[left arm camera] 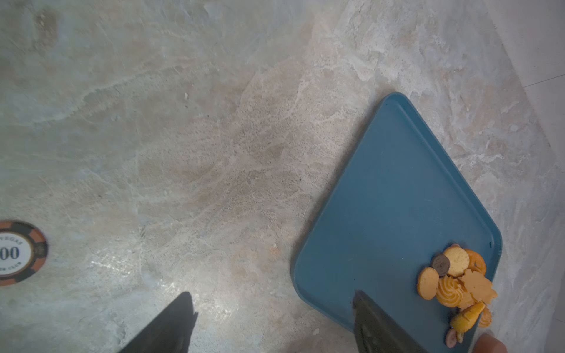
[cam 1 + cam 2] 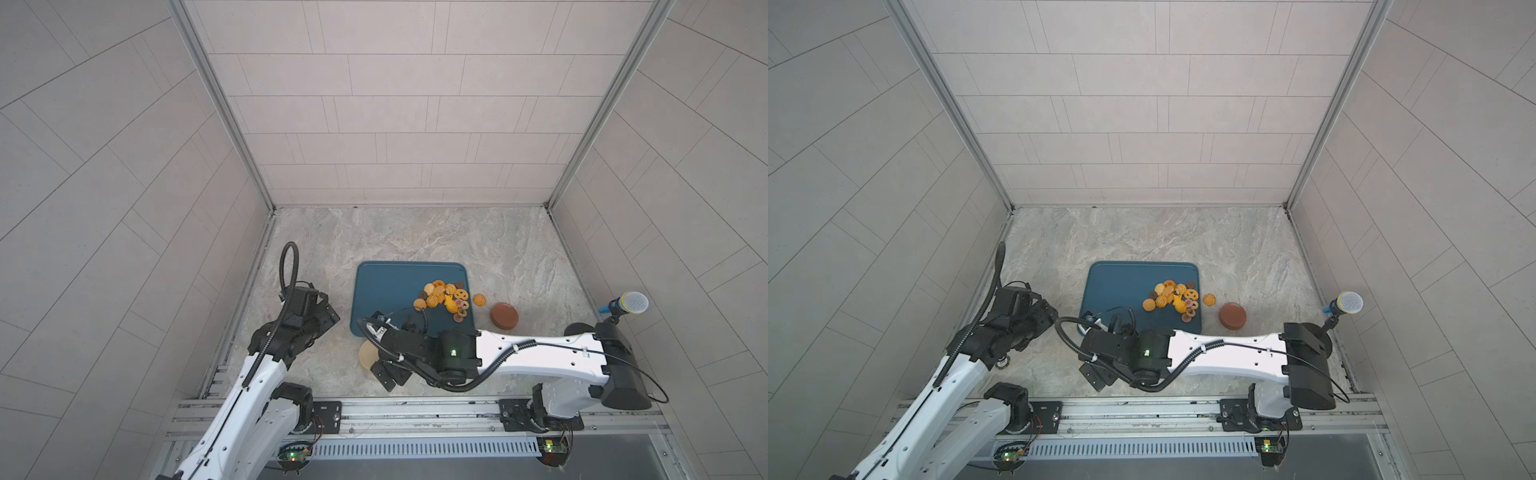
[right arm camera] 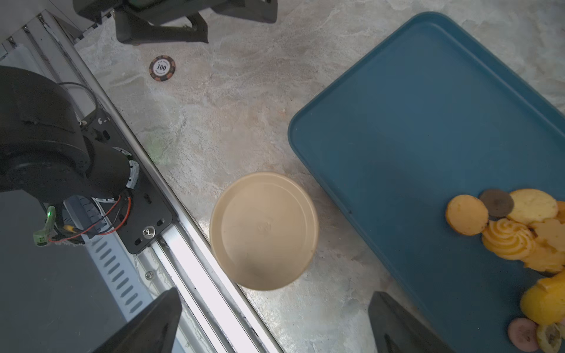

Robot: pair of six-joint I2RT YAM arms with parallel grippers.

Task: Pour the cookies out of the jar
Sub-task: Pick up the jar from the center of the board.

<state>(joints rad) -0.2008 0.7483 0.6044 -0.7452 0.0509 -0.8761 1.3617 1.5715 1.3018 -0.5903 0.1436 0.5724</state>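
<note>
Several small orange-yellow cookies lie heaped on the right part of a blue tray. One cookie lies just off the tray's right edge. A beige round piece lies on the table in front of the tray's near left corner. I cannot tell whether it is the jar or a lid. My right gripper hangs open just beside it, holding nothing. My left gripper is open and empty, left of the tray.
A reddish-brown round lid lies right of the tray. A poker chip lies on the marble table near the left arm. A microphone stands at the right edge. The rail runs along the front edge.
</note>
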